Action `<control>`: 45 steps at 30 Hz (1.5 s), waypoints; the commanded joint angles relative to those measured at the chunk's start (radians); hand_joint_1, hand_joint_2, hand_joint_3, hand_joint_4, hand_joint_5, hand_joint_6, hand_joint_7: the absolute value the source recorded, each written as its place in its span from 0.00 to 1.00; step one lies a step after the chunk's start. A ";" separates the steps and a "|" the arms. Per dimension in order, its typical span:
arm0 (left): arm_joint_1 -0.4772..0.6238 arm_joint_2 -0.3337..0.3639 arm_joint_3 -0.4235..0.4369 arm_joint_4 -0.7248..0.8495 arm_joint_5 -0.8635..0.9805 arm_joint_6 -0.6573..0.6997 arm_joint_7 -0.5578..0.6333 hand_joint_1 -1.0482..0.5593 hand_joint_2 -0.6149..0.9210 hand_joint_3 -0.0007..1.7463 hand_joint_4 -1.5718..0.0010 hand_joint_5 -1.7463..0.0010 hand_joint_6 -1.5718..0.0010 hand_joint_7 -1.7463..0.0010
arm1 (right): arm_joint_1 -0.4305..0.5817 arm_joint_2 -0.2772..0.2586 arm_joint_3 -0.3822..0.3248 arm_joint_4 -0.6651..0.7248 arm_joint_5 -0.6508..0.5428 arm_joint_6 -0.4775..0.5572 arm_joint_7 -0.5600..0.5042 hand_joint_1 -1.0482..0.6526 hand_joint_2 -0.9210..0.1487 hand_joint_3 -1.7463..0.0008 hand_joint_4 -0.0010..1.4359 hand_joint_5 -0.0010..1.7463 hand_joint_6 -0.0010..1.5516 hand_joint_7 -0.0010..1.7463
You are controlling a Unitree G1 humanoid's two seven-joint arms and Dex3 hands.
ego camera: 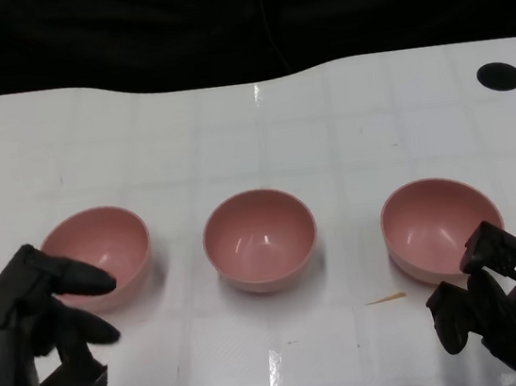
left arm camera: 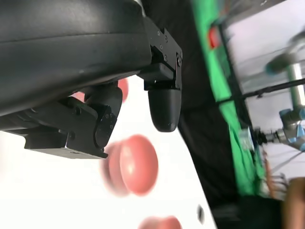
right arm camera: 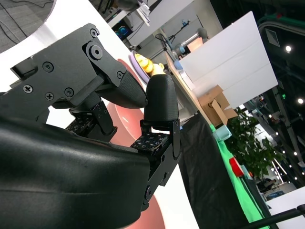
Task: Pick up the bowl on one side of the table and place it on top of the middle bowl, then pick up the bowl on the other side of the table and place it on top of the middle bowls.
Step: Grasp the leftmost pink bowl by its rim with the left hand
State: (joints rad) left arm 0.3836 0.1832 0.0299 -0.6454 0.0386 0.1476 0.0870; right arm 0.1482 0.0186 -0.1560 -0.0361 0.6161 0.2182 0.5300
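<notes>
Left hand (ego camera: 42,326) and right hand (ego camera: 500,299) nearest us, both empty, left fingers apart, right fingers nearly closed. Left bowl (ego camera: 100,255), middle bowl (ego camera: 260,238), right bowl (ego camera: 441,226) sit in row, well apart. We reckon nothing stacked yet, both placements left.

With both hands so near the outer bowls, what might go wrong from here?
The left hand sits by the left bowl; a rim-only grip could tip it. The right hand overlaps the right bowl and might nudge it. All bowls, like the middle bowl, look smooth, so slipping seems possible.
</notes>
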 commanded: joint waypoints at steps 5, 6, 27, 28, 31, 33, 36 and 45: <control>-0.003 0.090 -0.019 -0.041 0.485 -0.075 0.020 0.74 0.89 0.06 0.71 0.49 0.57 0.68 | -0.001 -0.010 -0.010 0.003 0.006 -0.007 0.002 0.62 0.30 0.28 0.66 1.00 0.43 1.00; -0.008 0.100 -0.020 -0.050 0.540 -0.065 0.006 0.69 0.87 0.03 0.64 0.60 0.49 0.78 | -0.001 -0.010 -0.010 0.002 0.005 -0.005 -0.001 0.61 0.30 0.28 0.66 1.00 0.43 1.00; -0.255 0.252 -0.071 0.285 0.884 -0.142 -0.117 0.26 0.79 0.01 0.42 1.00 0.39 1.00 | 0.003 -0.007 0.009 -0.012 -0.006 0.004 -0.025 0.62 0.30 0.28 0.66 1.00 0.43 1.00; -0.267 0.258 -0.072 0.312 0.883 -0.151 -0.112 0.26 0.80 0.01 0.43 1.00 0.39 1.00 | 0.003 -0.006 0.010 -0.012 -0.006 0.003 -0.026 0.62 0.30 0.28 0.66 1.00 0.43 1.00; -0.297 0.271 -0.079 0.383 0.884 -0.170 -0.096 0.23 0.83 0.02 0.45 1.00 0.42 1.00 | 0.002 -0.004 0.011 -0.011 -0.007 0.001 -0.028 0.61 0.31 0.27 0.66 1.00 0.43 1.00; -0.319 0.279 -0.088 0.429 0.894 -0.170 -0.092 0.20 0.86 0.02 0.47 1.00 0.44 1.00 | 0.001 -0.004 0.012 -0.013 -0.006 0.006 -0.033 0.62 0.30 0.27 0.66 1.00 0.43 1.00; -0.349 0.285 -0.100 0.483 0.900 -0.168 -0.085 0.19 0.88 0.02 0.49 1.00 0.46 1.00 | -0.001 -0.005 0.013 -0.012 -0.002 0.011 -0.033 0.62 0.30 0.26 0.67 1.00 0.43 1.00; -0.418 0.295 -0.129 0.584 0.889 -0.182 -0.065 0.19 0.92 0.01 0.51 1.00 0.49 1.00 | -0.004 -0.004 0.014 -0.008 -0.004 0.009 -0.031 0.62 0.31 0.25 0.67 1.00 0.44 1.00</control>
State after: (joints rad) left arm -0.0182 0.4539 -0.0946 -0.0820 0.9356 -0.0305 0.0020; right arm 0.1484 0.0224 -0.1363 -0.0369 0.6079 0.2263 0.5011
